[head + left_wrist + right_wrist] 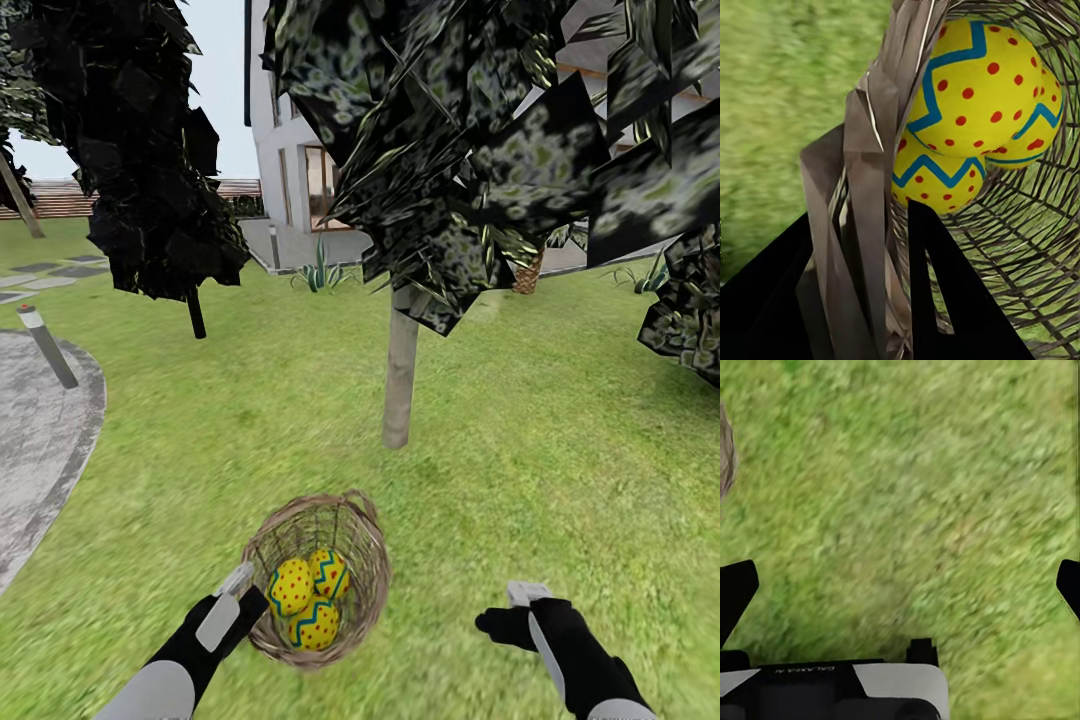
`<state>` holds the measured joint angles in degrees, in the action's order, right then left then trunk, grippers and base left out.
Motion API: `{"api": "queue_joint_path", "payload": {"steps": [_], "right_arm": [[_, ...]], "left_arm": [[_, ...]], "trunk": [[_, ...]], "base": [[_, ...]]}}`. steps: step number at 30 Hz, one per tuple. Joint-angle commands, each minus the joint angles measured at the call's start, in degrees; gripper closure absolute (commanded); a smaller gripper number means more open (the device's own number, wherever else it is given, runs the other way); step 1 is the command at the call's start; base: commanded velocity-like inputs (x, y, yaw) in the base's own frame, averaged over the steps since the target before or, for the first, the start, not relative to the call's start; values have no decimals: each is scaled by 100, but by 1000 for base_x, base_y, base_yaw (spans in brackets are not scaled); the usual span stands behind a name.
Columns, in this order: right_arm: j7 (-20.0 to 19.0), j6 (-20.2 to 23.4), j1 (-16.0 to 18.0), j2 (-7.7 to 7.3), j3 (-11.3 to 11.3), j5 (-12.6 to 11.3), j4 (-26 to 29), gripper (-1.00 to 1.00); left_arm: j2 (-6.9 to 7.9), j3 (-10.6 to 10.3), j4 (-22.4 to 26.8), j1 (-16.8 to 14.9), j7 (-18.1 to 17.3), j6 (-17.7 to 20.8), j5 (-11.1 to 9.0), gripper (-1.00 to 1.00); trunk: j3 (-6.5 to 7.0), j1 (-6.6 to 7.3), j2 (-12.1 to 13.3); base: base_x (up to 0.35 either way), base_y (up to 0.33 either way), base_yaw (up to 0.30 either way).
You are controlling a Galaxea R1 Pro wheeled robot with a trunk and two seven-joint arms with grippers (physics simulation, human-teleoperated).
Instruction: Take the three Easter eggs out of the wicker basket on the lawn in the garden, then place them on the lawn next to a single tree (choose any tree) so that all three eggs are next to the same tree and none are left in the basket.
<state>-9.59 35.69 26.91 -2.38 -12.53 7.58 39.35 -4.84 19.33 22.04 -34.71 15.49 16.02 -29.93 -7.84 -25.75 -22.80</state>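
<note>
The brown wicker basket [372, 565] is tipped with its mouth toward me, held up off the lawn [560, 420], a short way in front of the pale trunk of the tree [400, 370]. Three yellow Easter eggs with red dots and blue zigzags lie in it [291, 585] [328, 572] [314, 623]. My left gripper [238, 580] is shut on the basket's rim. In the left wrist view the woven wall [870, 150] runs between its fingers [945, 300], with the eggs [979, 82] just beyond. My right gripper [525, 592] is open over bare grass, to the right of the basket.
A grey paved patio [40, 440] with a short bollard lamp [45, 345] curves in at the left. A thin black-trunked tree [195, 312] stands behind it. The white house [290, 150] and a palm trunk [527, 275] are at the back. Open grass spreads around the tree.
</note>
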Motion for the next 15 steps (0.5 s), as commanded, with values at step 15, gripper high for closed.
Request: {"api": "queue_joint_path", "payload": {"steps": [15], "right_arm": [[-51,-35,1,9,27,102,-28,-100]], "left_arm": [[-3,-2,46,-1,30,24,-101,100]], "trunk": [[-13,-3,-12]], "base": [[185,0,0]]}}
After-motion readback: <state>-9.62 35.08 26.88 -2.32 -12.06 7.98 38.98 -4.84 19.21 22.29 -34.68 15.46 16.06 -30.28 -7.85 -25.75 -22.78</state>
